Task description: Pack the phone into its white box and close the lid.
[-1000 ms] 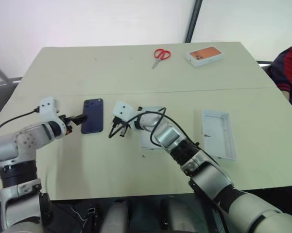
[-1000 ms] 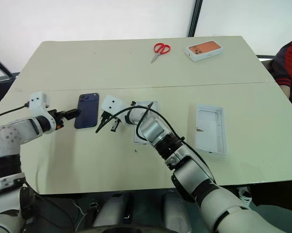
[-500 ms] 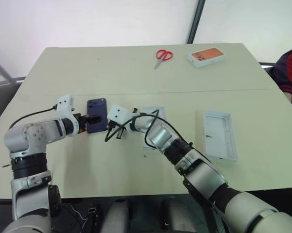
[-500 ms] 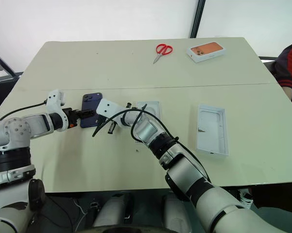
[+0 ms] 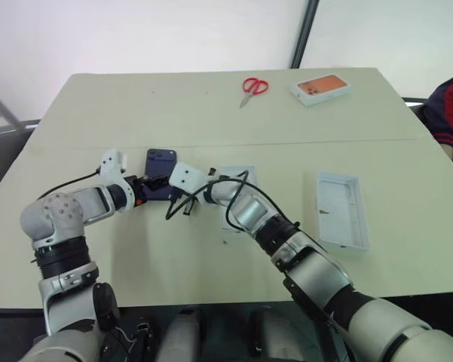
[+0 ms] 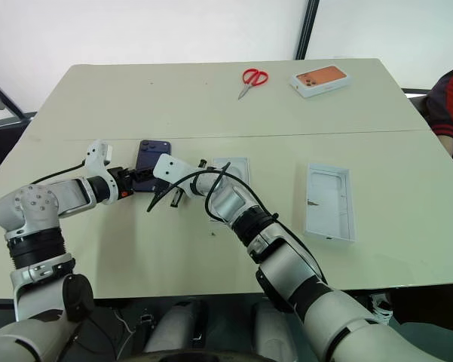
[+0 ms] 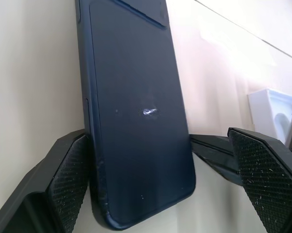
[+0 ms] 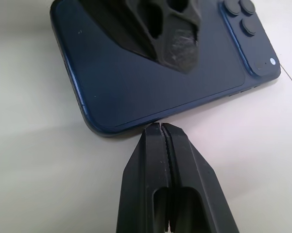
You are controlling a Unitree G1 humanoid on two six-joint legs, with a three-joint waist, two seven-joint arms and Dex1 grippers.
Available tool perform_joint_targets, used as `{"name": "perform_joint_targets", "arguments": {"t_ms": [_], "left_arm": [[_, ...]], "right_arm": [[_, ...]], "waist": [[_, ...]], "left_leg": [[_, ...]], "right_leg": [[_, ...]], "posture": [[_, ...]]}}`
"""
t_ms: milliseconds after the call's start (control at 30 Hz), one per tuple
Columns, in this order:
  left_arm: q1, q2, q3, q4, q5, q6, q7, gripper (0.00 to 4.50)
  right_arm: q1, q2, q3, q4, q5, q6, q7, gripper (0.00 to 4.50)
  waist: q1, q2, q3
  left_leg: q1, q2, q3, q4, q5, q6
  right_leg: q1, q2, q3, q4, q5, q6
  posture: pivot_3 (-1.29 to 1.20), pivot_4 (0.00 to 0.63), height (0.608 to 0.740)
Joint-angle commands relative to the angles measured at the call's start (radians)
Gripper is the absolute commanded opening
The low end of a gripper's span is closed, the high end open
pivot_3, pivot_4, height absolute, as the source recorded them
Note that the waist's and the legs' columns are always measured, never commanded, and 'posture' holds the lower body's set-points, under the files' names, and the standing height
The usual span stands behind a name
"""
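Both grippers crowd the phone [image 6: 151,155] — bare table [image 6: 136,98] beyond.

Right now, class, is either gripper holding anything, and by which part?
Nothing is gripped. The open left gripper straddles the near end of the slim navy-blue phone; one finger touches its edge. The shut right gripper meets the phone's long edge.

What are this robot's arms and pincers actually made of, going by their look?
Both arms are chains of rounded silver-grey shells joined by black rings. A white boxy block sits at each wrist, with a loose black cable looping from it back along the arm. The left gripper has two black wedge-shaped fingers with diamond-textured pads. The right gripper has two narrow black fingers with finely ribbed inner faces and an oval cut-out near the base.
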Motion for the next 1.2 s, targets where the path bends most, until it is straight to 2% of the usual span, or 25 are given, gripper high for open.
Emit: {"name": "perform_joint_targets", "arguments": {"t_ms": [33, 267, 367, 567, 833, 867, 933, 1067, 1200], "left_arm": [[0.000, -0.039, -0.009, 0.026, -0.028, 0.051, -0.007, 4.50], [-0.031, -0.045, 0.080, 0.079, -0.010, 0.019, 0.019, 4.50], [-0.048, -0.053, 0.126, 0.096, -0.017, 0.006, 0.036, 3.67], [-0.057, -0.066, 0.153, 0.086, -0.033, 0.031, 0.059, 0.70], [-0.049, -0.097, 0.261, 0.043, -0.071, 0.078, 0.102, 0.70], [-0.047, -0.100, 0.268, 0.033, -0.073, 0.086, 0.105, 0.44], [-0.044, -0.113, 0.286, 0.004, -0.083, 0.109, 0.110, 0.04], [-0.038, -0.150, 0.318, -0.088, -0.117, 0.155, 0.107, 0.04], [-0.025, -0.218, 0.338, -0.200, -0.200, 0.199, 0.114, 0.04]], "right_arm": [[-0.008, 0.028, 0.006, -0.016, -0.006, -0.023, 0.007, 0.04], [0.001, 0.022, 0.005, -0.021, -0.018, -0.026, 0.011, 0.04], [0.008, 0.020, 0.006, -0.029, -0.023, -0.025, 0.013, 0.00], [0.017, 0.015, 0.008, -0.048, -0.031, -0.020, 0.018, 0.00], [0.024, -0.014, 0.004, -0.130, -0.047, 0.003, 0.032, 0.00], [0.026, -0.023, 0.002, -0.153, -0.049, 0.010, 0.036, 0.00], [0.036, -0.047, -0.004, -0.224, -0.048, 0.040, 0.053, 0.00], [0.071, -0.116, -0.022, -0.420, -0.033, 0.125, 0.101, 0.00], [0.140, -0.230, -0.063, -0.656, -0.003, 0.235, 0.173, 0.00]], "waist": [[0.000, 0.000, 0.000], [-0.002, 0.000, 0.000], [-0.005, 0.000, 0.000], [-0.006, -0.001, 0.000], [-0.021, -0.001, 0.000], [-0.024, -0.001, 0.000], [-0.028, -0.001, 0.000], [-0.030, -0.002, 0.000], [-0.025, -0.002, 0.001]], "left_leg": [[0.000, 0.000, 0.000, 0.000, 0.000, 0.000], [0.000, 0.000, 0.000, 0.000, 0.000, 0.000], [0.000, 0.000, 0.000, 0.000, 0.000, 0.000], [0.000, 0.001, 0.000, 0.000, 0.000, 0.000], [-0.001, 0.001, 0.000, -0.001, 0.000, -0.001], [-0.001, 0.001, 0.000, -0.001, 0.000, -0.001], [-0.001, 0.001, 0.000, -0.001, 0.000, -0.001], [-0.002, 0.001, 0.000, -0.002, 0.000, -0.001], [-0.002, 0.001, 0.000, -0.001, 0.000, -0.001]], "right_leg": [[0.000, 0.000, 0.000, 0.000, 0.000, 0.000], [0.000, 0.000, 0.000, 0.000, 0.000, 0.000], [0.000, 0.000, 0.000, 0.000, 0.000, 0.000], [-0.001, 0.000, 0.000, 0.000, 0.000, 0.000], [-0.003, 0.001, 0.000, 0.000, 0.000, 0.000], [-0.003, 0.001, 0.000, 0.000, 0.000, 0.000], [-0.003, 0.001, 0.000, 0.000, 0.000, 0.000], [-0.003, 0.001, 0.000, 0.000, 0.000, 0.000], [-0.003, 0.001, 0.000, -0.001, 0.000, 0.000]], "posture": [[0.00, 0.150, 0.740], [0.00, 0.150, 0.740], [0.00, 0.150, 0.740], [0.00, 0.150, 0.740], [0.00, 0.150, 0.740], [0.00, 0.150, 0.740], [0.00, 0.150, 0.740], [0.00, 0.150, 0.740], [0.00, 0.150, 0.740]]}}
